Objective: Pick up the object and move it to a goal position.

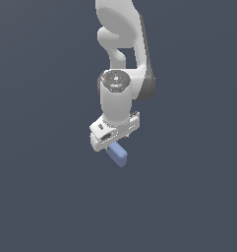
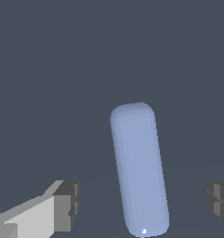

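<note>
Below the white hand of the arm in the exterior view, you see the small periwinkle-blue rectangular block (image 1: 118, 154), an elongated piece with plain matte faces and softly rounded edges. It pokes out from under the white gripper (image 1: 111, 142) toward the exterior view's right, and it is shorter than the gripper body is wide. Your white Franka arm (image 1: 121, 74) comes down from the top of the picture, its wrist joint showing a round grey cap. From this angle you cannot tell whether the block touches the fingers. The ground (image 1: 41, 197) around it is a flat, uniform dark slate-grey with no visible edges, walls or seams.

From the wrist view, the same periwinkle block (image 2: 139, 169) lies lengthwise between the two fingers, slightly tilted, its corners clearly rounded and its upper face evenly lit. You can see one dark grey finger pad (image 2: 67, 205) on its pale finger, and the other pad (image 2: 219, 202) at the opposite edge. The gripper (image 2: 143, 204) is spread wide, with clear gaps between each pad and the block, so nothing is pinched. Behind it runs the same plain slate-grey surface (image 2: 48, 69).
</note>
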Available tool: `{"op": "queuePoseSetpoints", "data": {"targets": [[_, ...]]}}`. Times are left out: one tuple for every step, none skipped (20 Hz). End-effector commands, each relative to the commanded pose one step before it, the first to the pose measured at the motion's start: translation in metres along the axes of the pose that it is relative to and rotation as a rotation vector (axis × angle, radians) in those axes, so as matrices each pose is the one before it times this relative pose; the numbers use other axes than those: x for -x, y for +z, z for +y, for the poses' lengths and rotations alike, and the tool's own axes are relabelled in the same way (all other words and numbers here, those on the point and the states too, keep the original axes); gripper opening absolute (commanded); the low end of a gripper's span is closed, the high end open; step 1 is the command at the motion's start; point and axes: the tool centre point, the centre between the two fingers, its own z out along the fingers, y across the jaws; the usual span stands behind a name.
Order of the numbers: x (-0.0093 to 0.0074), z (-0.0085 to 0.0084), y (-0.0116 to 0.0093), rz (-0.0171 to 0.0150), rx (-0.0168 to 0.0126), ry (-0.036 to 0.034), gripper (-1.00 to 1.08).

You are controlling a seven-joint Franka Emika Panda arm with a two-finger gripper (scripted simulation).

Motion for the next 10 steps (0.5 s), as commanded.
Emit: {"op": "queuePoseSetpoints", "data": {"targets": [[-0.00057, 0.00181, 0.00134, 0.00129, -0.00033, -0.04831, 1.00], [-0.00012, 0.00062, 0.00045, 0.00041, -0.00013, -0.01537, 1.00], [-0.00011, 0.00056, 0.00041, 0.00038, -0.00012, -0.01404, 1.00], [-0.00007, 0.00053, 0.00037, 0.00036, -0.00010, -0.01267, 1.00], [-0.00007, 0.00046, 0.00033, 0.00033, -0.00009, -0.01136, 1.00], [-0.00006, 0.00040, 0.00029, 0.00029, -0.00008, -0.01003, 1.00], [-0.00004, 0.00036, 0.00025, 0.00026, -0.00007, -0.00868, 1.00], [-0.00003, 0.00030, 0.00021, 0.00022, -0.00006, -0.00734, 1.00], [-0.00003, 0.00024, 0.00017, 0.00018, -0.00004, -0.00602, 1.00], [-0.00002, 0.00019, 0.00013, 0.00014, -0.00003, -0.00468, 1.00]]}}
